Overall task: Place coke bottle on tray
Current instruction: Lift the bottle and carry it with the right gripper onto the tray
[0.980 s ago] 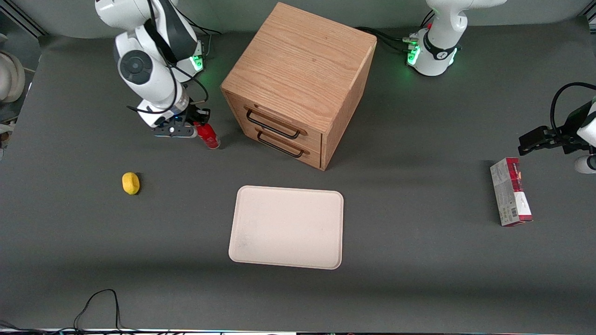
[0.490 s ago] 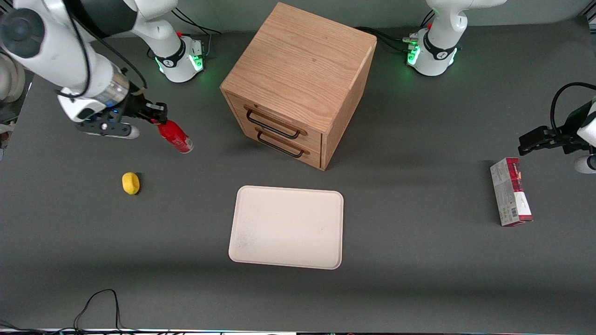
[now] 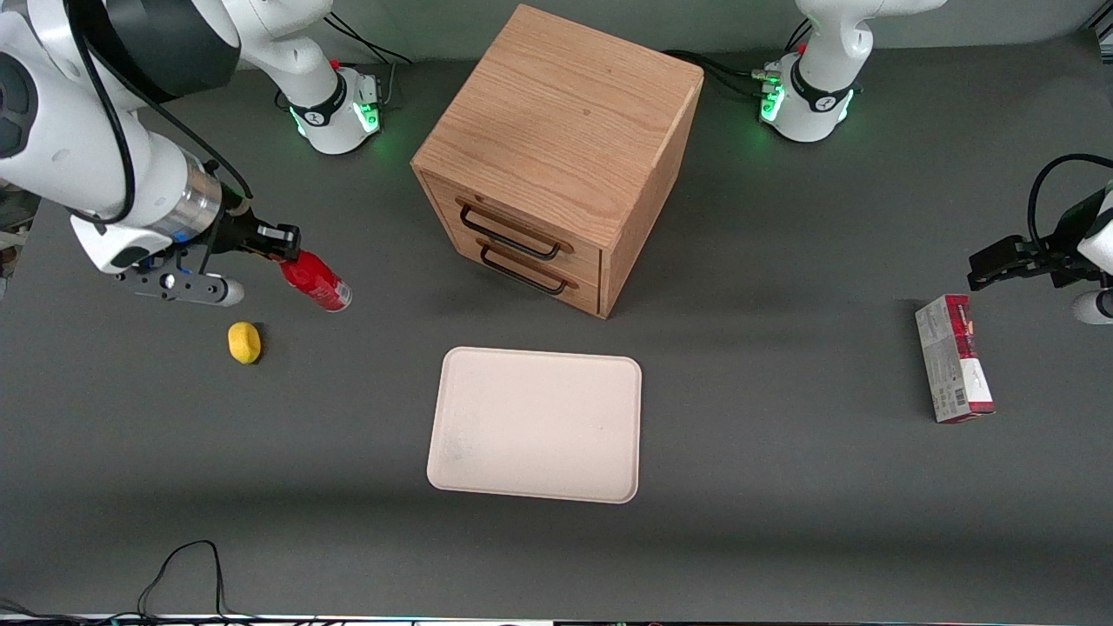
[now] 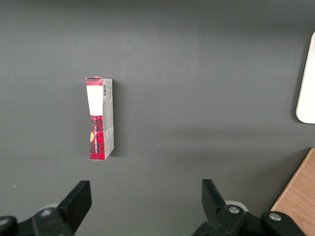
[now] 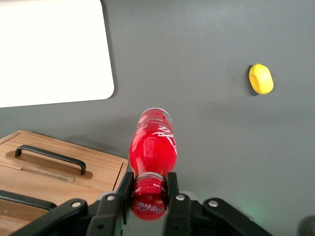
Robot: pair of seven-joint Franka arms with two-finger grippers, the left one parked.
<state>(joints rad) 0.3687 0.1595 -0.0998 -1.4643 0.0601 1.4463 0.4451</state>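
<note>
The coke bottle [image 3: 316, 284] is a small slim red bottle with a red cap and white lettering. My right gripper [image 3: 280, 251] is shut on its cap end and holds it tilted above the table, toward the working arm's end. In the right wrist view the bottle [image 5: 152, 147] hangs from the gripper [image 5: 148, 189], with both fingers [image 5: 172, 187] pressed against the cap. The cream-white tray [image 3: 536, 423] lies flat on the table, nearer to the front camera than the cabinet; it also shows in the right wrist view [image 5: 49, 49].
A wooden drawer cabinet [image 3: 556, 156] stands at the middle of the table, both drawers shut. A yellow lemon [image 3: 244, 342] lies near the gripper, closer to the front camera. A red-and-white carton [image 3: 953, 369] lies toward the parked arm's end.
The gripper has lifted the bottle off the table beside the cabinet and carried it away from the cabinet, then a little nearer to the front camera.
</note>
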